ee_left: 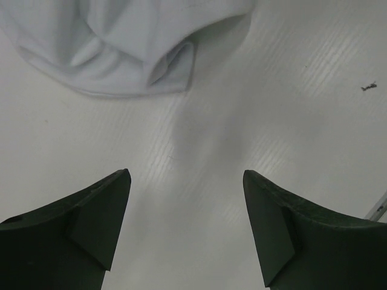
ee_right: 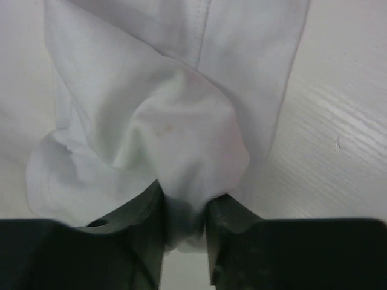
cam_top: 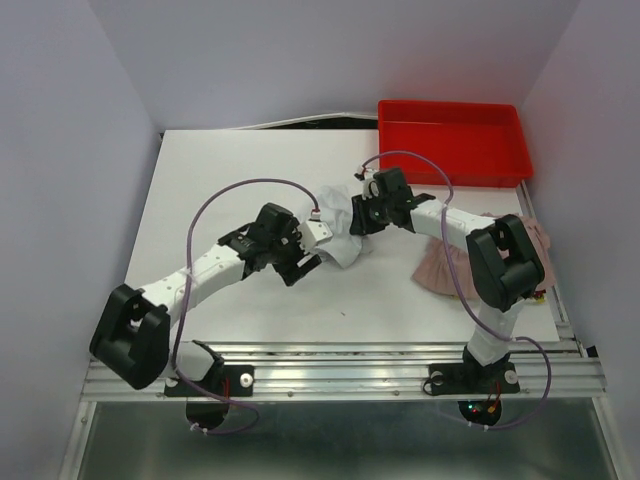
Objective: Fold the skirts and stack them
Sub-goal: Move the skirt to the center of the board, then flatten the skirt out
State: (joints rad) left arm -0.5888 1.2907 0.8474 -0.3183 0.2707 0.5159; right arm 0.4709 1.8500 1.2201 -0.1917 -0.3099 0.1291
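The left gripper [ee_left: 186, 175] is a bit left of the middle in the top view, low over the white table [cam_top: 230, 170]. Its own camera shows its two jaws wide apart. Nothing is between them, only bare table.

The white skirt [cam_top: 338, 228] lies in a crumpled heap in the middle of the top view, just to the right of that gripper. The two are not touching.

The right gripper [ee_right: 184, 202] is at the right side of the heap. Its jaws are pinched tight on a bunched fold of the white skirt.

The pink skirt [cam_top: 435, 270] lies flat at the right of the frame, partly under the right arm. The red tray [cam_top: 450, 145] sits in the upper right.
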